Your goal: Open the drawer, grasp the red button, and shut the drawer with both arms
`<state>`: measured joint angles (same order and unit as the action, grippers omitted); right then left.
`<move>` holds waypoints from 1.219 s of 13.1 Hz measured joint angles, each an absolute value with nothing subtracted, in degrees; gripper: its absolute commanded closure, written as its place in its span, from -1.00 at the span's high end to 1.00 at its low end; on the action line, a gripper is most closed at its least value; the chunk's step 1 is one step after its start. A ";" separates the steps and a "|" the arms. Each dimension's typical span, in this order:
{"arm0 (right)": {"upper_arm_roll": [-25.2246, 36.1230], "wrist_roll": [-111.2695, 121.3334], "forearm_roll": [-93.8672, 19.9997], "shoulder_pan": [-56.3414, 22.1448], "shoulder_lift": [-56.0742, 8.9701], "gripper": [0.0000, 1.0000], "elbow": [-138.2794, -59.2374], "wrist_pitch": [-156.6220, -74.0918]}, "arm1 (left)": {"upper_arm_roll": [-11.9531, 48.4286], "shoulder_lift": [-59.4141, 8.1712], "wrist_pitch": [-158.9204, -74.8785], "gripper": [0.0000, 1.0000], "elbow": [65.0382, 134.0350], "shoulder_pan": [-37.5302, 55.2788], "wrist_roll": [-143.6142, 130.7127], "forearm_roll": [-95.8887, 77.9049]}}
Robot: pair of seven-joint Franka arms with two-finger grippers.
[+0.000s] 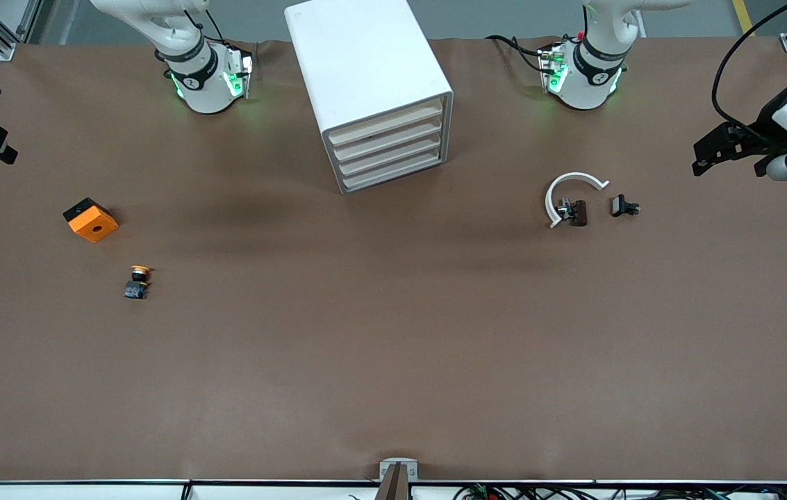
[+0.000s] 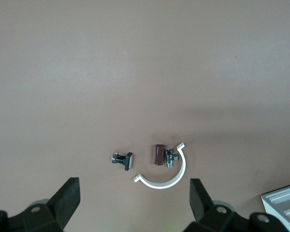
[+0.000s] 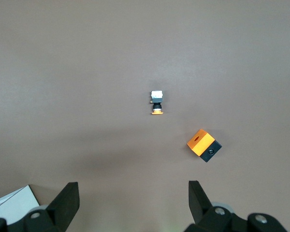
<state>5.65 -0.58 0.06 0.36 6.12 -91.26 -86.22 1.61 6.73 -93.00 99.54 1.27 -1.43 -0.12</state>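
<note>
The white box cabinet [image 1: 365, 76] stands between the two arm bases, and its four cream-fronted drawers [image 1: 390, 149] are all shut. The button is in view. My left gripper [image 2: 134, 191] hangs open and empty high over the table by its base, with a cabinet corner [image 2: 282, 203] at the edge of its view. My right gripper [image 3: 133, 193] is likewise open and empty, up by its own base, and a cabinet corner [image 3: 12, 200] shows there too. Both arms wait.
Toward the right arm's end lie an orange cube with a hole [image 1: 91, 220] [image 3: 203, 144] and a yellow-capped button [image 1: 137, 281] [image 3: 157, 102]. Toward the left arm's end lie a white curved clip [image 1: 574, 182] [image 2: 171, 179], a brown part [image 1: 574, 212] and a black part [image 1: 624, 206].
</note>
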 measured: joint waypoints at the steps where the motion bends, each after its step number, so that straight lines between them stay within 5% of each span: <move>1: 5.65 -0.58 0.07 0.36 6.12 1.00 -91.26 -86.23 | 1.61 6.73 -93.00 1.00 99.54 1.26 -1.43 -0.12; 16: 5.62 -0.58 0.07 0.36 6.13 1.00 -91.27 -86.28 | 1.64 3.25 -90.94 1.00 100.68 1.35 -1.43 -0.12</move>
